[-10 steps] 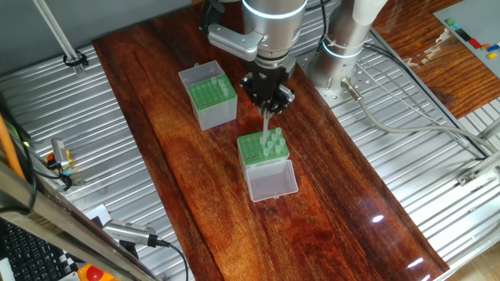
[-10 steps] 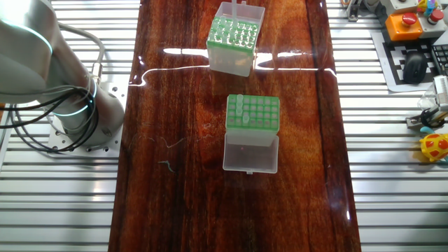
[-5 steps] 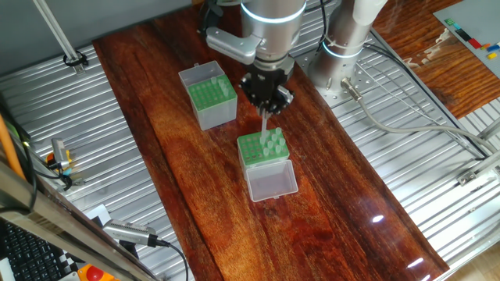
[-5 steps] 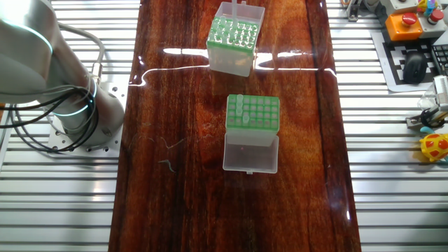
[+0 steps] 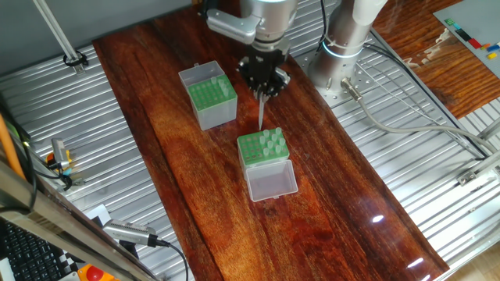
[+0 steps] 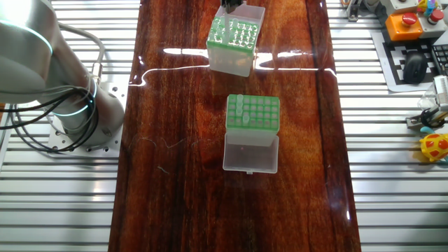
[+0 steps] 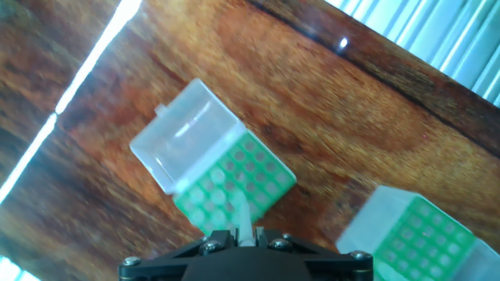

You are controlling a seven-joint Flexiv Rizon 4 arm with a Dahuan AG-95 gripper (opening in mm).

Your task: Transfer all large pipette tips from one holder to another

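Note:
My gripper point(image 5: 262, 90) is shut on one large pipette tip point(image 5: 260, 115), which hangs upright just above the back edge of the clear-sided holder point(image 5: 263, 148). Several tips still stand in that holder, and its clear lid point(image 5: 271, 181) lies open in front. The grey-sided holder point(image 5: 209, 95) stands apart to the left. In the other fixed view it point(image 6: 253, 115) shows a few tips in its left column. The hand view shows the held tip point(image 7: 244, 217) between the jaws of the gripper point(image 7: 244, 232), over the clear-sided holder point(image 7: 234, 183). The grey-sided holder point(image 7: 414, 230) lies at the lower right.
The arm's base point(image 5: 344, 47) stands on the ribbed metal surface right of the wooden table point(image 5: 328, 203). Cables point(image 5: 406, 117) run along the right side. A metal stand point(image 5: 62, 39) and other equipment sit at the left edge.
The gripper has drawn back a little, carrying the tip toward the clear-sided holder's back edge. Both holders stayed in place.

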